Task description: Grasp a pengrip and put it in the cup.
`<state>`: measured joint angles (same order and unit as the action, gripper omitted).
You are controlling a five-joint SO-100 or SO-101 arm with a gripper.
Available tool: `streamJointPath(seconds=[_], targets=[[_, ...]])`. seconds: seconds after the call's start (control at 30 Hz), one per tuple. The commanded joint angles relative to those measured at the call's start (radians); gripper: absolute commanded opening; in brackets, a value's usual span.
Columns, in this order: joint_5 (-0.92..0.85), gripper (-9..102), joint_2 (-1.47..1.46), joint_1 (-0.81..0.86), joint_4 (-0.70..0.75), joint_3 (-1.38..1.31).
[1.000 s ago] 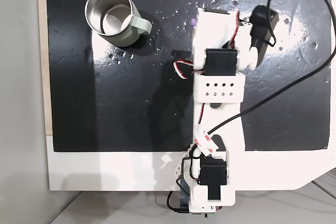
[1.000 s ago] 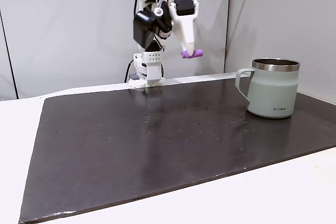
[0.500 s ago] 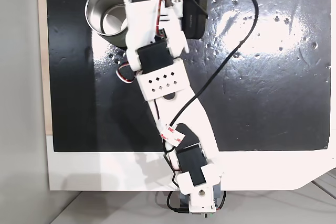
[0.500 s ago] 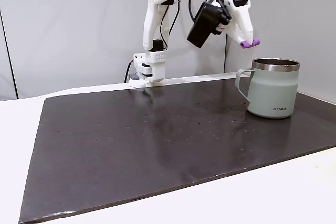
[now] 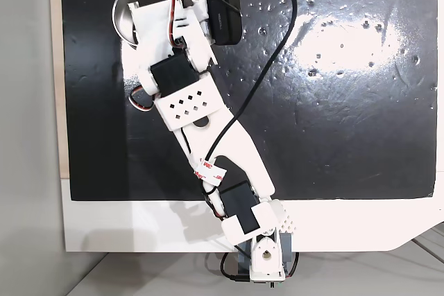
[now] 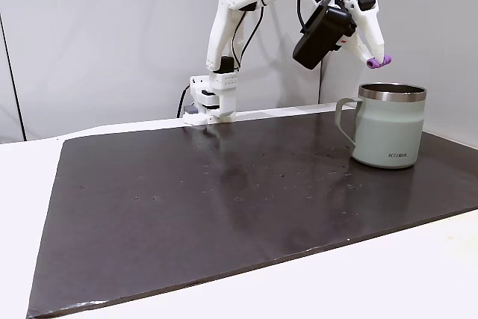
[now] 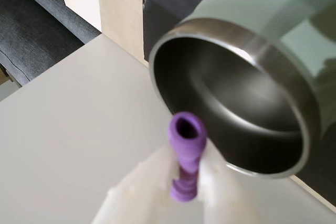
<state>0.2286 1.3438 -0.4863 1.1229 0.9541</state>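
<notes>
Gripping the purple pengrip (image 7: 185, 156) between its narrowed fingers, the pincer (image 6: 376, 60) is hovering just above the cup (image 6: 389, 128), seemingly over its rim.

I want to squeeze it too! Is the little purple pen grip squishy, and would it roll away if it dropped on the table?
Probably squishy: the pengrip is a thin-walled hollow tube with ridges, pinched between the jaws. It looks very light, being tiny beside the cup. Being round, it would likely roll on the flat mat.
</notes>
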Motion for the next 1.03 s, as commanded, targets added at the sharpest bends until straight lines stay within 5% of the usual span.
streamJointPath(seconds=[0.0,0.27,1.0], targets=[[-0.012,0,0.011,-0.008,-0.04,-0.097],[-0.017,26,0.008,0.0,0.009,-0.115],[-0.032,25,0.021,0.008,0.032,-0.101]])
